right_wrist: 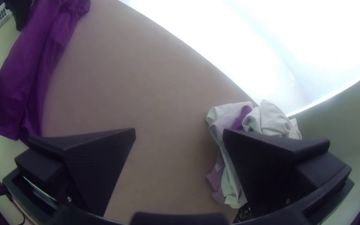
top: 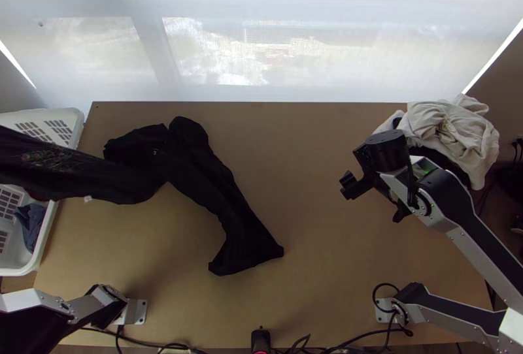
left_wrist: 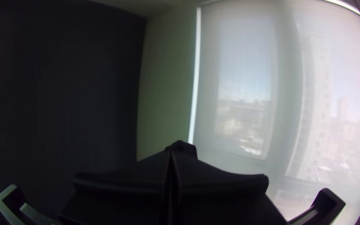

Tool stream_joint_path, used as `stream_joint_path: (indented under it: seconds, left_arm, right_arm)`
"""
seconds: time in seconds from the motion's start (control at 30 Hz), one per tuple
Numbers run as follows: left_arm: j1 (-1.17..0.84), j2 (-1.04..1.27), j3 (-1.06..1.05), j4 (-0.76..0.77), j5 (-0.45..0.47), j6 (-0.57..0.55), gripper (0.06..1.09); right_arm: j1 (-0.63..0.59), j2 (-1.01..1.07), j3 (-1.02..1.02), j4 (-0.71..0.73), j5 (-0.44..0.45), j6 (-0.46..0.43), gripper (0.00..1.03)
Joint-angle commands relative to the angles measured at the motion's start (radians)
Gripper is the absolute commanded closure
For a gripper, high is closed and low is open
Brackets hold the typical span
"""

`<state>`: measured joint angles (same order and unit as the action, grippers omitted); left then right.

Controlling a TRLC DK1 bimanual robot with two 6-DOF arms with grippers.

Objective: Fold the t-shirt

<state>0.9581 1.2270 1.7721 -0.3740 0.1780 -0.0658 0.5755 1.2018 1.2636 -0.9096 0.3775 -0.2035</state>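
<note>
A black t-shirt (top: 238, 220) lies bunched in a long strip on the table's left half. Its other end, with a small print, rises over the basket and leaves the top view at the left edge. The same t-shirt (right_wrist: 34, 71) looks purple in the right wrist view. My right gripper (top: 374, 201) is open above the table's right side, away from the shirt; between its fingers (right_wrist: 179, 131) is bare table. In the left wrist view my left gripper (left_wrist: 171, 153) is shut, with dark cloth (left_wrist: 185, 146) at its tips.
A white laundry basket (top: 40, 259) with clothes in it stands at the table's left edge. A pile of light and dark clothes (top: 451, 128) sits at the back right, beside my right gripper. Cables (top: 353, 341) run along the near edge.
</note>
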Motion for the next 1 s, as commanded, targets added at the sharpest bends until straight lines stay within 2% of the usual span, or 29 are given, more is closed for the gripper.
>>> stream_joint_path:
  seconds: [0.0,0.23,0.4,0.47,0.6,0.63,0.7,0.73,0.77,0.8,0.83,0.97]
  left_arm:
    - [0.243,0.014,0.01,0.142,-0.011,-0.011,1.05]
    - [0.332,0.06,-0.126,0.3,-0.068,0.061,1.05]
    - [0.326,0.083,-0.427,0.514,-0.12,0.136,1.05]
    - [0.323,0.12,-0.482,0.569,-0.147,0.155,1.05]
    - [0.304,0.183,-0.499,0.567,-0.169,0.155,1.05]
    - [0.284,0.187,-0.525,0.564,-0.169,0.169,1.01]
    - [0.241,0.186,-0.591,0.573,-0.167,0.208,0.83]
    - [0.22,0.186,-0.62,0.57,-0.167,0.215,0.61]
    - [0.195,0.186,-0.645,0.552,-0.167,0.244,0.34]
    - [0.171,0.187,-0.66,0.514,-0.167,0.267,0.16]
    - [0.145,0.19,-0.674,0.472,-0.167,0.281,0.11]
    - [0.062,0.172,-0.729,0.342,-0.163,0.284,0.11]
  right_arm:
    - [0.0,-0.007,-0.013,0.0,0.0,0.001,0.05]
    - [0.001,-0.011,-0.024,0.0,-0.002,0.003,0.05]
    - [0.001,-0.013,-0.026,-0.002,-0.002,0.003,0.05]
    - [0.001,-0.016,-0.03,-0.002,-0.002,0.001,0.05]
    - [0.001,-0.03,-0.04,-0.002,0.0,-0.002,0.05]
    - [0.001,-0.03,-0.043,-0.002,0.0,-0.002,0.05]
    - [0.001,-0.031,-0.047,-0.002,0.0,-0.002,0.05]
    - [0.001,-0.031,-0.049,-0.002,-0.002,-0.002,0.05]
    - [0.001,-0.03,-0.05,-0.002,-0.002,-0.001,0.05]
    - [0.001,-0.03,-0.05,-0.002,-0.002,-0.001,0.05]
    - [0.003,-0.028,-0.05,-0.002,-0.002,-0.001,0.05]
    - [0.001,-0.027,-0.049,-0.002,-0.002,-0.001,0.05]
